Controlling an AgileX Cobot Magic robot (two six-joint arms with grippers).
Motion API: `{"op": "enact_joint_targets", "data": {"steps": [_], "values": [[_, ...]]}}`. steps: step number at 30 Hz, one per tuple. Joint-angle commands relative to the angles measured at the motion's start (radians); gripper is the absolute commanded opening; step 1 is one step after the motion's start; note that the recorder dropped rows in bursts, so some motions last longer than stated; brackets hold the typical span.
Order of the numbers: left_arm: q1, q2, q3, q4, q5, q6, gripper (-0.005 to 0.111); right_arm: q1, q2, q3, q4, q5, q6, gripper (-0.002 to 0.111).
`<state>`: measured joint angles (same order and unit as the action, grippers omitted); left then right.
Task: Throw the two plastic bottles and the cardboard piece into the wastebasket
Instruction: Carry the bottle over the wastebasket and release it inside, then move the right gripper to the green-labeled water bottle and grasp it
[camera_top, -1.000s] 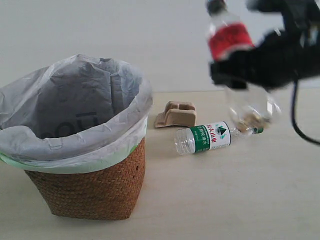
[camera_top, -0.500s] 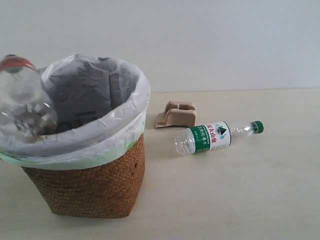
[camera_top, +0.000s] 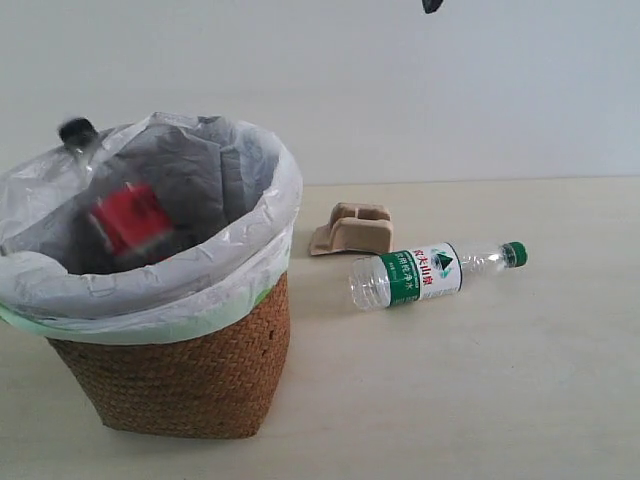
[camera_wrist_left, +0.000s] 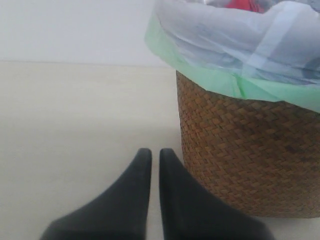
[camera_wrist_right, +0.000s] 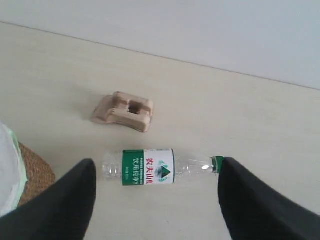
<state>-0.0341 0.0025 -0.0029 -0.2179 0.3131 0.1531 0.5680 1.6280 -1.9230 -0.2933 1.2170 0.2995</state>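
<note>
Red-label btl (camera_top: 128, 222) in wastebasket (camera_top: 190, 380); green-label btl (camera_top: 420, 275), cardboard piece (camera_top: 350, 230) outside.

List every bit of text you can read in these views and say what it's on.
"农夫山泉": red characters on the green-labelled bottle.
Smaller print on that same label: too small to read.
Label of the red-labelled bottle inside the wastebasket: blurred, unreadable.

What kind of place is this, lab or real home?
Probably a staged lab tabletop: a bare pale table against a blank wall, with a bag-lined wicker wastebasket, a green-label bottle and a cardboard piece laid out.
</note>
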Motion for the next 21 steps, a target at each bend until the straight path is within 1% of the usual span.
{"op": "enact_joint_targets", "data": {"steps": [1, 6, 9, 13, 16, 18, 21], "values": [[0.003, -0.002, 0.003, 0.002, -0.003, -0.009, 0.006, -0.034, -0.008, 0.006, -0.005, 0.004, -0.049, 0.061], [0.003, -0.002, 0.003, 0.002, -0.003, -0.009, 0.006, -0.041, -0.001, 0.112, -0.011, 0.004, -0.181, 0.061], [0.003, -0.002, 0.003, 0.002, -0.003, -0.009, 0.006, -0.041, 0.037, 0.157, -0.005, 0.004, -0.335, 0.06], [0.003, -0.002, 0.003, 0.002, -0.003, -0.009, 0.006, -0.041, 0.11, 0.173, -0.011, 0.004, -0.514, 0.061], [0.003, -0.002, 0.003, 0.002, -0.003, -0.009, 0.006, -0.039, 0.149, 0.191, -0.018, 0.004, -0.599, 0.061], [0.003, -0.002, 0.003, 0.002, -0.003, -0.009, 0.006, -0.039, 0.177, 0.203, -0.055, 0.004, -0.652, 0.061], [0.003, -0.002, 0.003, 0.002, -0.003, -0.009, 0.006, -0.039, 0.217, 0.23, -0.146, 0.004, -0.651, 0.061]]}}
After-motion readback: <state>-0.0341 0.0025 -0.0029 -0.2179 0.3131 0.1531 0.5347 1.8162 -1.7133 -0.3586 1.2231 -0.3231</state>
